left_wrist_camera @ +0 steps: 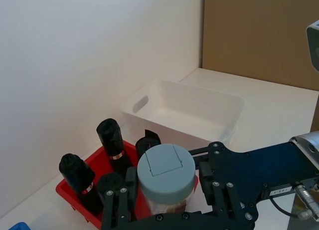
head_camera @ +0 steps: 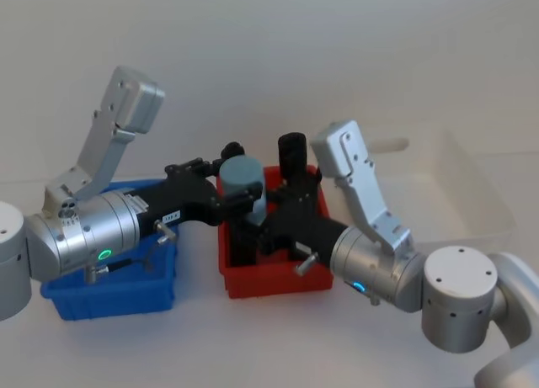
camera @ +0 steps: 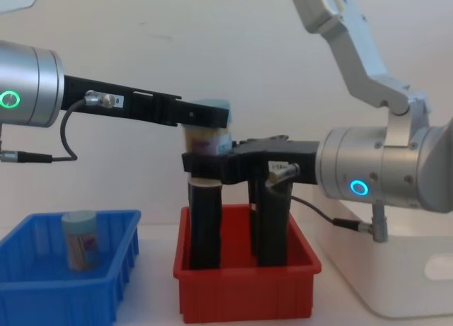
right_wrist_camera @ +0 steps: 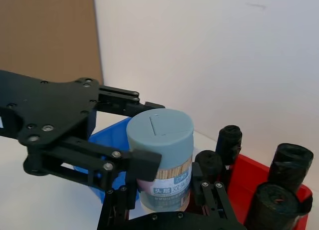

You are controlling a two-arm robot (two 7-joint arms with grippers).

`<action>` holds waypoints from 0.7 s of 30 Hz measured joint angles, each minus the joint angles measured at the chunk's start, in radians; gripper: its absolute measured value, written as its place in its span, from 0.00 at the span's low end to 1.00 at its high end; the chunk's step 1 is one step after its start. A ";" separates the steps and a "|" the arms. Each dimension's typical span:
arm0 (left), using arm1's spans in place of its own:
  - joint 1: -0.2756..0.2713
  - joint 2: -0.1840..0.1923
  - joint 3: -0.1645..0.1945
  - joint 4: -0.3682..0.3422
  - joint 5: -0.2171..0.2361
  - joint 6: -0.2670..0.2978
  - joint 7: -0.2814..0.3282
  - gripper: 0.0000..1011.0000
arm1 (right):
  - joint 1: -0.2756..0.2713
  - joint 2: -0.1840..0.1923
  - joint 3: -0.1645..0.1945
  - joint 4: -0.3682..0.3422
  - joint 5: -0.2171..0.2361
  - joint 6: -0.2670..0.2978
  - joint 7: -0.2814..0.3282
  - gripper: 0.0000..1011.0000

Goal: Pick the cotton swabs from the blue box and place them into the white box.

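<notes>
Handover pose. Left gripper is opening around the held swab jar at lid height. Jar upright, lid up. Right gripper sits around the jar's lower body, directly under the left one; it has closed on it. My read: this is a transfer to the right arm, and left is now releasing.

Straight below both grippers is the red bin, with black rolls standing close under the jar. A dropped jar would land there.

Down and back along the left arm is the blue box. A second swab jar stands upright in it, well apart.

White box lies down and to the right of the grippers, beyond the red bin. Right arm is nearer.

Chest view gives the height stack, which head view flattens. Left wrist view looks into the white box: no jars in the visible part.
</notes>
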 joint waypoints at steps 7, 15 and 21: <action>0.000 0.000 0.000 0.000 0.000 0.000 -0.001 0.91 | 0.001 0.000 -0.002 0.001 0.006 -0.002 -0.009 0.62; 0.000 0.000 0.000 0.000 0.000 0.000 -0.001 0.99 | -0.002 0.001 -0.004 -0.004 0.006 -0.002 -0.025 0.62; 0.000 0.000 0.000 0.000 0.000 0.000 -0.001 0.99 | -0.011 0.008 -0.003 -0.018 0.006 -0.002 -0.051 0.62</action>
